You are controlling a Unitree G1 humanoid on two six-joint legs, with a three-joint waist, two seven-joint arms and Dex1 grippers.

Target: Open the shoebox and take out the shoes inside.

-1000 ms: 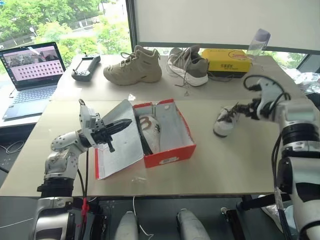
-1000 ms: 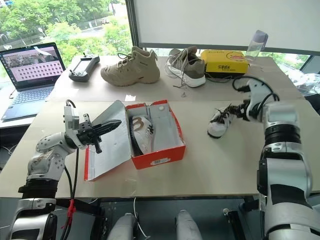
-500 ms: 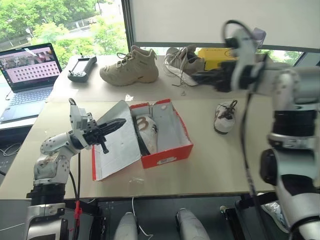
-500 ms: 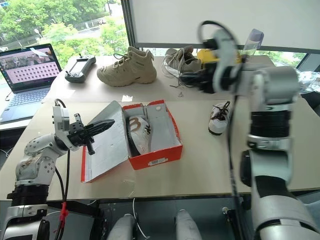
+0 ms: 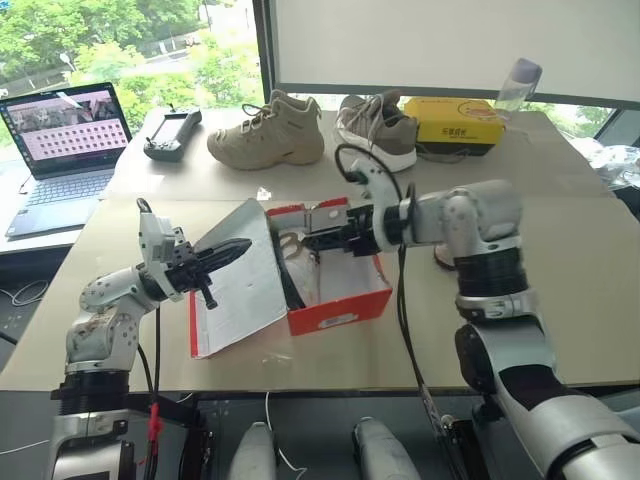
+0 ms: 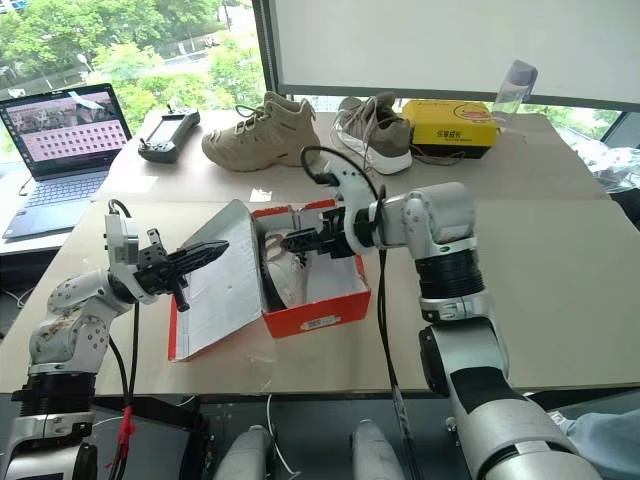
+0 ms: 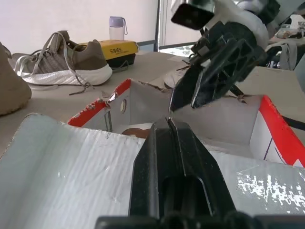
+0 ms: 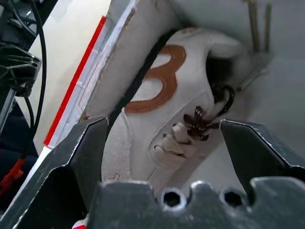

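Note:
The red shoebox (image 5: pixel 340 300) stands open mid-table, its whitish lid (image 5: pixel 240 295) leaning out to the left. My left gripper (image 5: pixel 238 247) is shut with nothing in it, and its tip hovers above the lid. My right gripper (image 6: pixel 296 240) hangs open over the box, pointing down into it. One of the shoes (image 8: pixel 162 90), white with a brown "3" and dark laces, lies inside between the open fingers (image 8: pixel 78 157), untouched. A sliver of another small white shoe (image 5: pixel 438 256) peeks out on the table behind my right forearm.
Along the far side of the table sit a beige high-top (image 5: pixel 268 130), a grey-and-white sneaker (image 5: pixel 378 128), a yellow box (image 5: pixel 453 120) and a bottle (image 5: pixel 520 80). A handheld controller (image 5: pixel 172 133) and an open laptop (image 5: pixel 65 140) are at the far left.
My right arm has swung from the small shoe on the right side of the table across to above the open box, and its fingers have spread wider. The left gripper has moved a little to the left, above the lid.

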